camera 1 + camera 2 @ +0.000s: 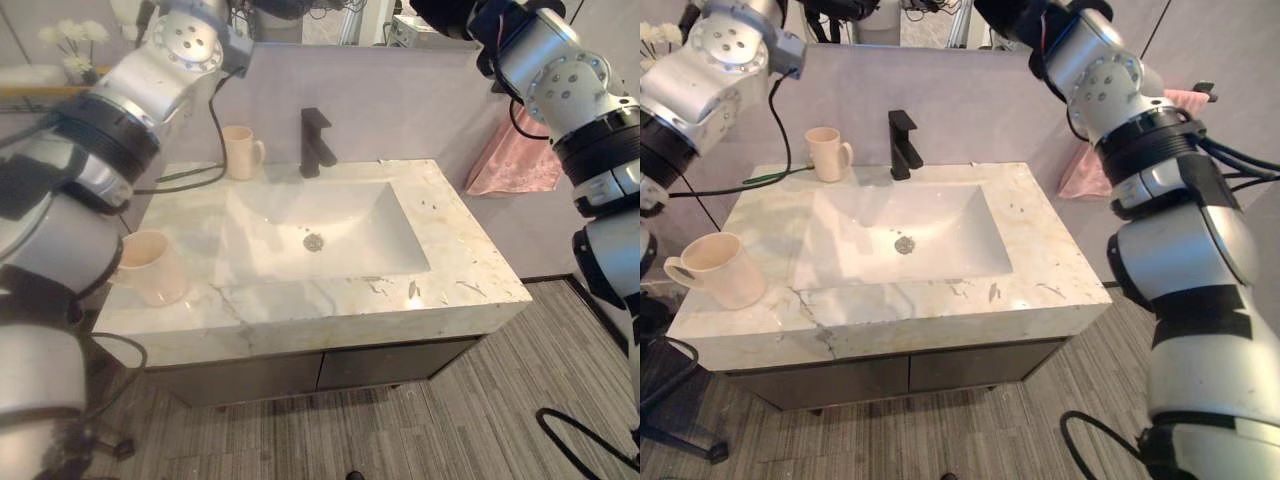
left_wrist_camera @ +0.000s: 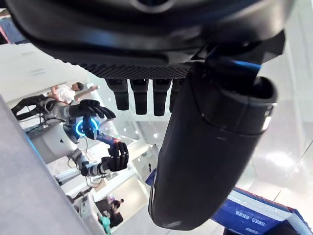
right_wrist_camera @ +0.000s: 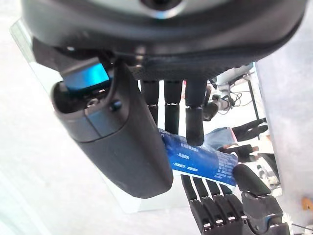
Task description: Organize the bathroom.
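A cream mug [image 1: 241, 151] stands at the back of the marble vanity top [image 1: 470, 270], just left of the black faucet [image 1: 315, 143]. A second cream mug [image 1: 715, 269] sits on the top's front left corner. Both arms reach up toward the mirror above the basin [image 1: 315, 235], far from the mugs. My left hand [image 2: 210, 156] has straight fingers [image 2: 139, 95] and holds one end of a blue tube. My right hand [image 3: 117, 137] also has straight fingers [image 3: 195, 117], close to my left hand, at the blue tube.
A pink towel [image 1: 515, 160] hangs on the wall right of the vanity. White flowers [image 1: 70, 45] stand at the far left. Dark cabinet doors [image 1: 320, 370] sit under the counter, with grey plank floor [image 1: 480, 420] in front.
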Motion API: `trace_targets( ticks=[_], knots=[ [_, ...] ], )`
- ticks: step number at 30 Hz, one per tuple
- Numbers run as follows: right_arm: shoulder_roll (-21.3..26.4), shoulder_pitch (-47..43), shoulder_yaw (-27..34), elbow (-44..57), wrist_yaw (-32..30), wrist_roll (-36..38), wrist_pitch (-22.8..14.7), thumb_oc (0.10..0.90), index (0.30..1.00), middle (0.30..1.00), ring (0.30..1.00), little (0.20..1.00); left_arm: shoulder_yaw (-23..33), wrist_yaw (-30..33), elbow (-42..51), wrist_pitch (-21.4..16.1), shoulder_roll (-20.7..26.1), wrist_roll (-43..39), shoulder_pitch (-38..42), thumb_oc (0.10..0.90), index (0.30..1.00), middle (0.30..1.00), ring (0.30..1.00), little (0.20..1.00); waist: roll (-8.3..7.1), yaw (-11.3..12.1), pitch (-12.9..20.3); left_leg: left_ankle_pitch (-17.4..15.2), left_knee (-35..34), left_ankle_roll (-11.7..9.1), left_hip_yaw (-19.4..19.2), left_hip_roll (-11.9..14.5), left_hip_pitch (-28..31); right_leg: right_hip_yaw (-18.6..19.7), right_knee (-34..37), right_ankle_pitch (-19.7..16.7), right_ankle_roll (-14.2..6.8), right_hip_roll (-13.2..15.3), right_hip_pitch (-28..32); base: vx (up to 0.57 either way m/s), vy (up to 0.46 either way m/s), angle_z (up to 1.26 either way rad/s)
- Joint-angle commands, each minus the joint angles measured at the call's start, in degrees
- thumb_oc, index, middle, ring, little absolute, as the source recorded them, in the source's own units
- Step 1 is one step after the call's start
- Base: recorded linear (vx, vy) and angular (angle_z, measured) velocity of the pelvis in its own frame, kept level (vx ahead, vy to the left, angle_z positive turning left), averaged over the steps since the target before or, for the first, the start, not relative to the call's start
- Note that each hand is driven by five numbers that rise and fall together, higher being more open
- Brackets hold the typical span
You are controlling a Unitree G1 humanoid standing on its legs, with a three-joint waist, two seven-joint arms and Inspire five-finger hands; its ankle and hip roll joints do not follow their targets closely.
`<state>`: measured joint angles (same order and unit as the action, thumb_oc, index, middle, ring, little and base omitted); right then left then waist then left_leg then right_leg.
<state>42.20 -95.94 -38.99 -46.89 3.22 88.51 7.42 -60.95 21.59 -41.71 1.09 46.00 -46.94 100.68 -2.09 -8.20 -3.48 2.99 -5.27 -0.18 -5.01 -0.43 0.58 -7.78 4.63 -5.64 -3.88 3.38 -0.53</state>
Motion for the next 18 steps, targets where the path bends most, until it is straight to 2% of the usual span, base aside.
trace_targets(
  ticks=[1,5,18],
  knots=[
    [6.8,-3.3,0.6,-2.6,1.8,1.1,-1.6,0.4,0.3,0.3,0.3,0.3,2.3,12.0,-10.1,-5.9,11.2,2.2,9.9,0.8,0.9,0.9,0.9,0.9,1.08,1.4,11.6,-3.1,1.3,-2.4,-1.4,-0.7,1.3,0.8,-4.2,4.9,-5.9,-0.7,2.0,0.01,0.006,0.08],
    [9.3,-2.4,1.9,-1.3,1.1,1.2,-0.4,0.4,0.3,0.3,0.3,0.3,5.4,13.9,-10.6,-5.4,16.7,1.6,9.2,0.8,0.9,0.9,0.9,0.9,0.86,2.0,11.3,-3.3,1.4,-2.3,-0.9,-0.5,1.4,0.6,-4.5,5.4,-5.4,-0.8,2.1,0.01,0.003,0.04],
    [14.3,1.0,5.9,3.1,-1.0,1.2,1.1,0.4,0.3,0.3,0.3,0.3,13.0,14.0,-12.1,-6.1,27.8,4.5,4.0,0.8,0.9,0.9,0.9,0.9,0.38,3.5,10.4,-3.4,1.4,-2.0,0.5,-0.4,1.6,-0.1,-4.7,6.3,-4.4,-1.3,2.4,0.0,-0.005,0.07]
  ],
)
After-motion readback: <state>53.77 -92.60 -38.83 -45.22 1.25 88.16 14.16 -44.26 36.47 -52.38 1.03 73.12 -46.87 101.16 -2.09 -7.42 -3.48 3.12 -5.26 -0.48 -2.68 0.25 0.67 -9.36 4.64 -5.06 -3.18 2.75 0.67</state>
